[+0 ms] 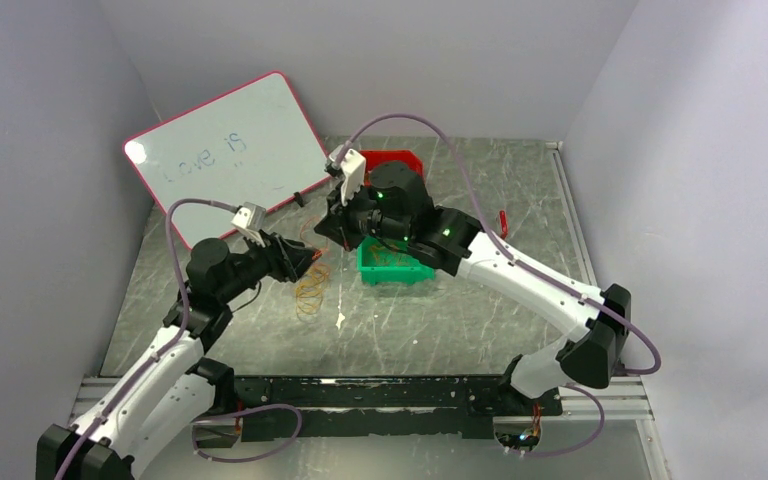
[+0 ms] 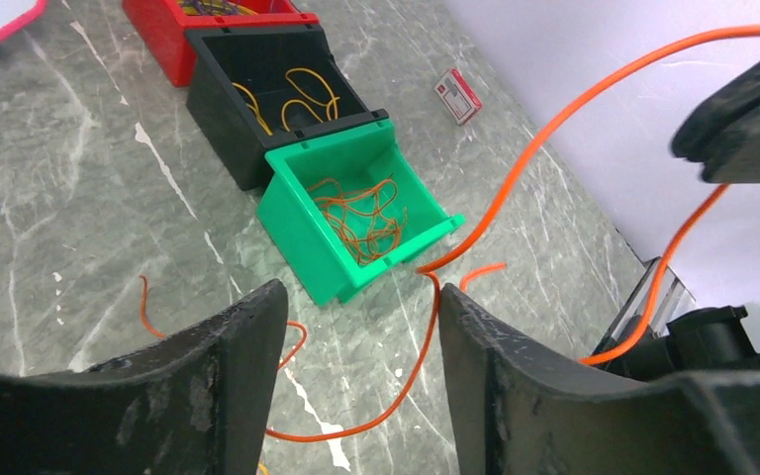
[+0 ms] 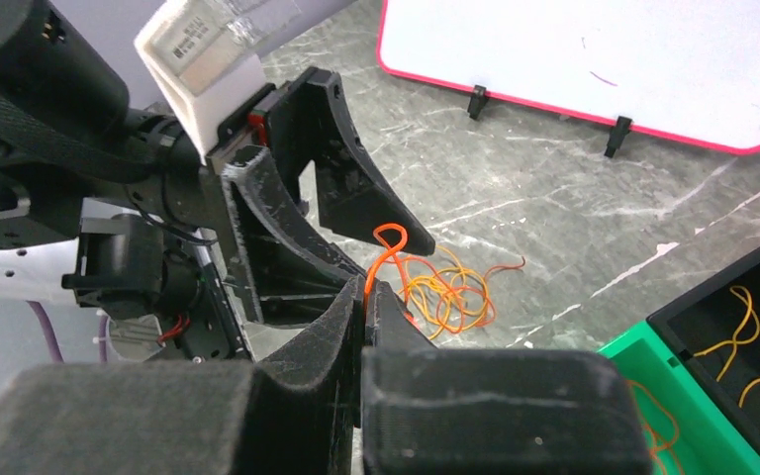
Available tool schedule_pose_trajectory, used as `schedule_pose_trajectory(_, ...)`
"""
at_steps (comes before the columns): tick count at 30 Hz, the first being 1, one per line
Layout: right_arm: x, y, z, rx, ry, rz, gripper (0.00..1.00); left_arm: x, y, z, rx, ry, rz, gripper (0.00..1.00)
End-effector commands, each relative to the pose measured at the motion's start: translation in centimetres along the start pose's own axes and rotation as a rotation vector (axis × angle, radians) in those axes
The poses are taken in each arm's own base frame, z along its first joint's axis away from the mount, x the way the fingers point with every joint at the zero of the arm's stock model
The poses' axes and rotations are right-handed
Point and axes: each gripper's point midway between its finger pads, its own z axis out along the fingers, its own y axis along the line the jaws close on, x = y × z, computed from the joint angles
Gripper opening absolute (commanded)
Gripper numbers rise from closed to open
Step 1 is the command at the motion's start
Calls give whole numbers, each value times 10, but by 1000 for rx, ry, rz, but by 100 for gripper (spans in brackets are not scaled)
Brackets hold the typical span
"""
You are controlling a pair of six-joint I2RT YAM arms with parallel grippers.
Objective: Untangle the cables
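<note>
R gripper (image 3: 368, 295) clenched on orange cable (image 3: 384, 255); L gripper (image 2: 361, 297) released; rest of cables (image 1: 310, 284) clumped just left of green bin (image 1: 396, 274).

We see 3 plain walls closing the space in: a back wall (image 1: 360, 60), a left wall (image 1: 30, 200) and a right wall (image 1: 700, 180), all pale lavender-grey and without windows. The table (image 1: 440, 320) below them is grey-green stone-look, streaked with white veins. A whiteboard (image 1: 230, 150) with a pink-red frame leans tilted in the back left corner, with faint writing on it. Even light fills the space, and 1 bright glare spot (image 1: 136, 152) sits on the board's left corner. A metal strip (image 1: 572, 210) edges the table's right side.
</note>
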Motion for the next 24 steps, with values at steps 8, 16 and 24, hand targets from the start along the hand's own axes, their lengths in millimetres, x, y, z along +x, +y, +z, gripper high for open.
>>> schedule_pose_trajectory(8, -61, 12, -27, -9, -186, 5, 0, 11, -3, 7, 76, -3, -5, 53)
schedule_pose_trajectory(16, -91, 15, -45, 2, -281, -8, 0, 28, 8, 7, 37, 29, -28, 38)
schedule_pose_trajectory(24, -121, 20, -76, 15, -375, -31, 0, 32, 12, 7, 21, 36, -27, 24)
